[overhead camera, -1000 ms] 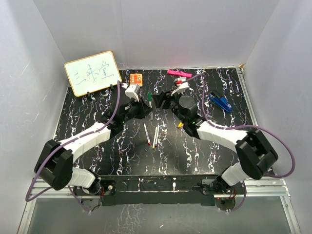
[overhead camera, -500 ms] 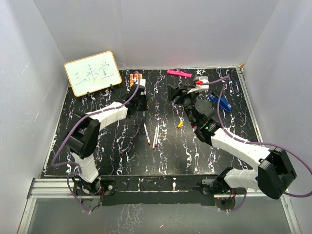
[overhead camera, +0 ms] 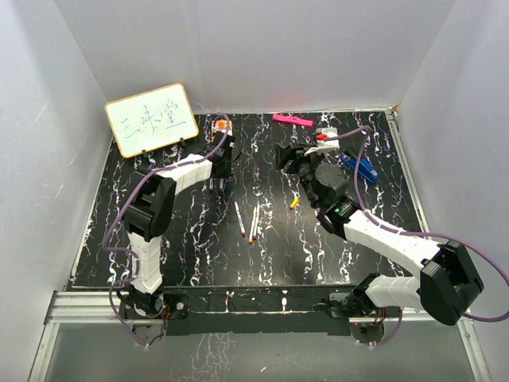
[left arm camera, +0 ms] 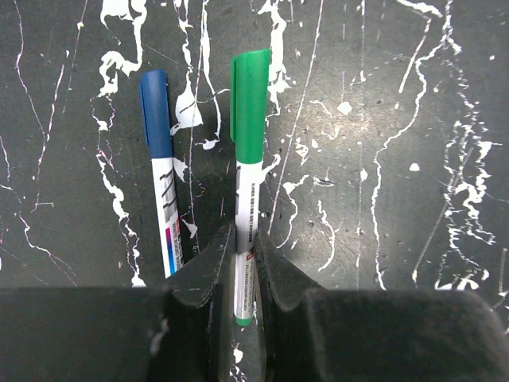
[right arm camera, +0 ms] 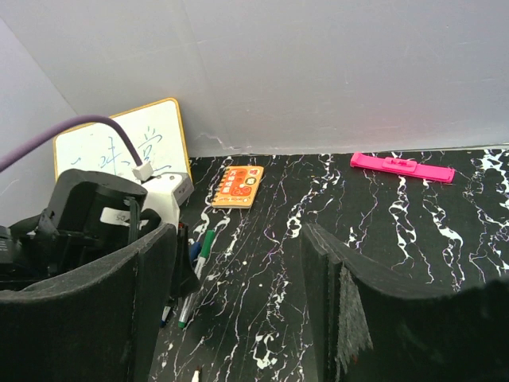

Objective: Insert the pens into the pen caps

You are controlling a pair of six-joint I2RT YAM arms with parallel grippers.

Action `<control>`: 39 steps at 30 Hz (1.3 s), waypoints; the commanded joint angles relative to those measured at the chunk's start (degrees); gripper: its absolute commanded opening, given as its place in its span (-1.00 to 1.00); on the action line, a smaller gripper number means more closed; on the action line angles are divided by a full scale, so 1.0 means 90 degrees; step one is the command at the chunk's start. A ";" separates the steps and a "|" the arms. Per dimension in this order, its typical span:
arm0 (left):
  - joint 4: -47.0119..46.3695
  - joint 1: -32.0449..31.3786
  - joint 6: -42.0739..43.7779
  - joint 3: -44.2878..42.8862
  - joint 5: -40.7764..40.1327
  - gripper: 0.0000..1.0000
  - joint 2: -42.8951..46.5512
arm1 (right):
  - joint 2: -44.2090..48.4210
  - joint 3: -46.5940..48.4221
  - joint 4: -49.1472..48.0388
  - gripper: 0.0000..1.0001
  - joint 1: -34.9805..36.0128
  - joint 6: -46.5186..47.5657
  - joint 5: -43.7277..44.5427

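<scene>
My left gripper (left arm camera: pixel 245 236) is shut on the white barrel of a pen (left arm camera: pixel 245 203) that wears a green cap (left arm camera: pixel 250 99). It holds the pen low over the table at the back left (overhead camera: pixel 219 173). Beside it lies a pen with a blue cap (left arm camera: pixel 161 171). My right gripper (right arm camera: pixel 238 318) stands open with nothing between its fingers, right of centre in the top view (overhead camera: pixel 288 156). Uncapped white pens (overhead camera: pixel 253 224) lie in the middle of the table, one with a red tip (overhead camera: pixel 239 220). A yellow cap (overhead camera: pixel 294 203) lies just right of them.
An orange notebook (overhead camera: pixel 222 126) lies just behind my left gripper. A whiteboard (overhead camera: pixel 151 119) leans at the back left. The pink bar (overhead camera: pixel 292 120) sits by the back wall and a blue clip (overhead camera: pixel 359 167) at the right. White walls enclose the table.
The two grippers were together mid-table; my left has swung back and left with the green-capped pen. My right has let go, opened wider and drawn away to the right.
</scene>
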State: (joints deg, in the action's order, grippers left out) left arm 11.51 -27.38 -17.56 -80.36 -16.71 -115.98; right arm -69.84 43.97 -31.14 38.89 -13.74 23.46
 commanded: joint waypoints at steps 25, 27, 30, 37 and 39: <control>0.0950 0.0024 -0.0103 -0.1343 -0.0276 -0.39 -0.0076 | -0.0029 -0.0144 -0.0118 0.28 -0.0017 0.0028 0.0249; 0.0921 0.0017 -0.0085 -0.1331 -0.0167 -0.39 0.0172 | -0.0029 -0.0181 -0.0166 0.35 -0.0024 0.0010 0.0484; 0.0882 0.0011 -0.0113 -0.1106 0.0095 -0.42 0.0596 | -0.0031 -0.0233 -0.0203 0.46 -0.0019 -0.0099 0.1071; 0.1148 -0.0274 -0.0495 0.0063 0.0554 -0.46 0.1526 | -0.0137 -0.0226 -0.0085 0.49 -0.0050 -0.0200 0.2115; 0.1288 -0.0427 -0.0692 0.0394 0.0694 -0.46 0.1762 | -0.0229 -0.0161 -0.0009 0.51 -0.0054 -0.0206 0.2416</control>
State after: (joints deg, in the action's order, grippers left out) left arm 19.18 -28.67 -20.60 -81.78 -14.20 -105.34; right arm -70.98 41.41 -30.11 38.83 -15.11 37.56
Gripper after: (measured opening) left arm 0.272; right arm 0.746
